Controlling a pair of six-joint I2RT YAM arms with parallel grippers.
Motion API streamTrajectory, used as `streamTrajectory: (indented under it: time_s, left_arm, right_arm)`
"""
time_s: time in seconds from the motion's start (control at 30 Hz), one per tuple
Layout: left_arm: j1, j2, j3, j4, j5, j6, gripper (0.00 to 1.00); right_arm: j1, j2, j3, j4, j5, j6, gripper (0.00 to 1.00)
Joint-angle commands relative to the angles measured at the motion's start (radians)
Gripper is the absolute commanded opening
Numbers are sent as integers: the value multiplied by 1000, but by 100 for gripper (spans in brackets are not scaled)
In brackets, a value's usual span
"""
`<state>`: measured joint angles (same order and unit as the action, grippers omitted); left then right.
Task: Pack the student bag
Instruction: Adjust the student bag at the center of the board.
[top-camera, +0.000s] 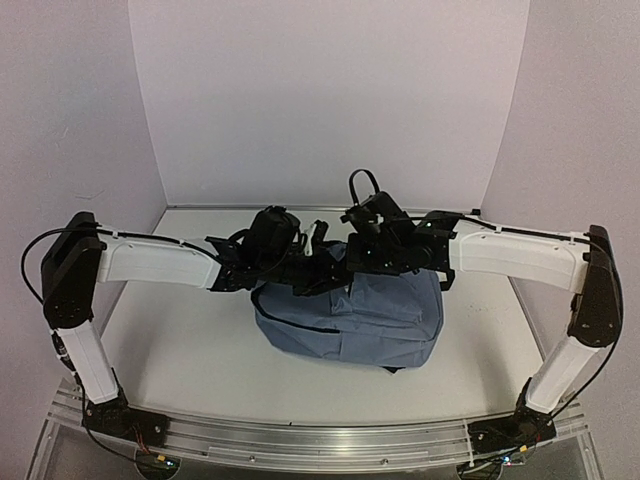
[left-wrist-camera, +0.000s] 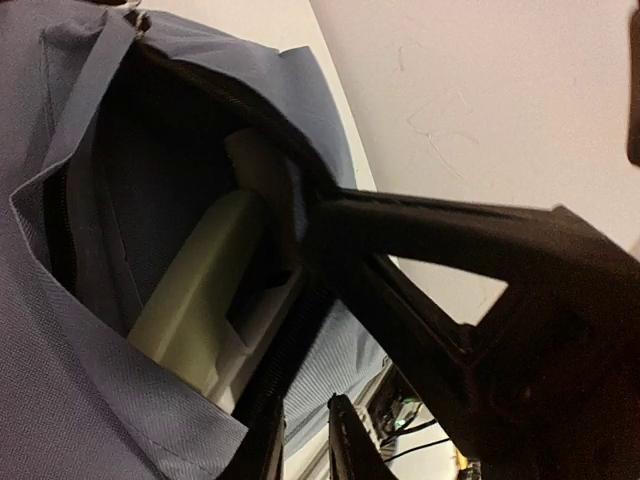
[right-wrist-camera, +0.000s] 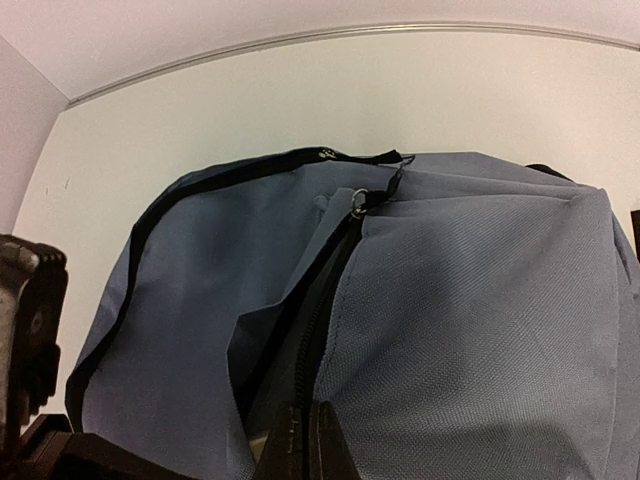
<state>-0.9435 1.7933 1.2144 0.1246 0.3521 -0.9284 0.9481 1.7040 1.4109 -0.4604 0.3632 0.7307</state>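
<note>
Place: student bag (top-camera: 350, 315) on the table (top-camera: 180, 340), centre, mouth (left-wrist-camera: 150, 230) open.
Left gripper (top-camera: 305, 265): jaws at mouth edge, slightly open.
Right gripper (right-wrist-camera: 302, 435): jaws closed at the zip (right-wrist-camera: 300, 330).
Handling: soft, floppy; grip the zip trim.

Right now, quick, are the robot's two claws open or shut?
Left gripper: at the open bag; slightly open.
Right gripper: shut, tips at the bag's zip.

A: Where can I pass?
B: I see bare table (top-camera: 170, 340) left, right and near of the bag (top-camera: 350, 315). Left arm (top-camera: 160, 262) and right arm (top-camera: 510, 255) crowd its top; pale things (left-wrist-camera: 195, 285) sit in its mouth (left-wrist-camera: 150, 180).
</note>
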Motion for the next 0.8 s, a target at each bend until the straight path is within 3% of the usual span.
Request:
streamTrajectory:
  time_s: [0.0,0.1,0.23,0.77]
  left_arm:
    - [-17,-89,37,-95,-91,120,20]
    - [-3,-68,90,-167,-118,167,27]
    - [22,-48,83,-139,-110,149,40]
    - [43,72,198,-289,-235,82,57]
  right_arm:
    - [7,-71,12,108,-3,-1,0]
    - [6,-71,11,108,-6,-1,0]
    - [6,-70,13,110,-9,-2,0]
    - [7,-58,15,114,-37,-3,0]
